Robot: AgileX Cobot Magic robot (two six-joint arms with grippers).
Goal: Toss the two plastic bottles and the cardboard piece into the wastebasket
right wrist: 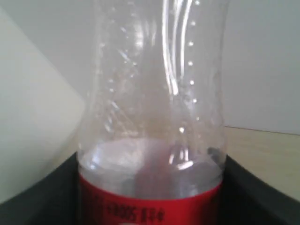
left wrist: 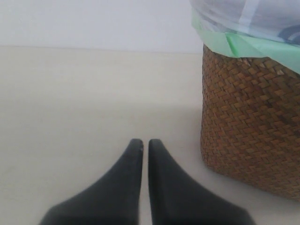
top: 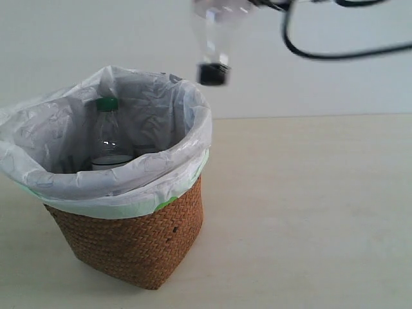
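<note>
My right gripper [right wrist: 150, 199] clamps the red-label bottle [right wrist: 152, 93]; only the exterior view shows it cap-down above the wastebasket [top: 129, 248].

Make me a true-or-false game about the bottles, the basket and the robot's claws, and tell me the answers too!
1. The green-capped bottle stands inside the wastebasket. True.
2. The black-capped bottle lies on the table. False: it hangs in the air, cap pointing down, held by the right gripper.
3. The left gripper is shut and holds nothing. True.
4. The bag lining the wastebasket is black. False: it is see-through white with a pale green edge.
</note>
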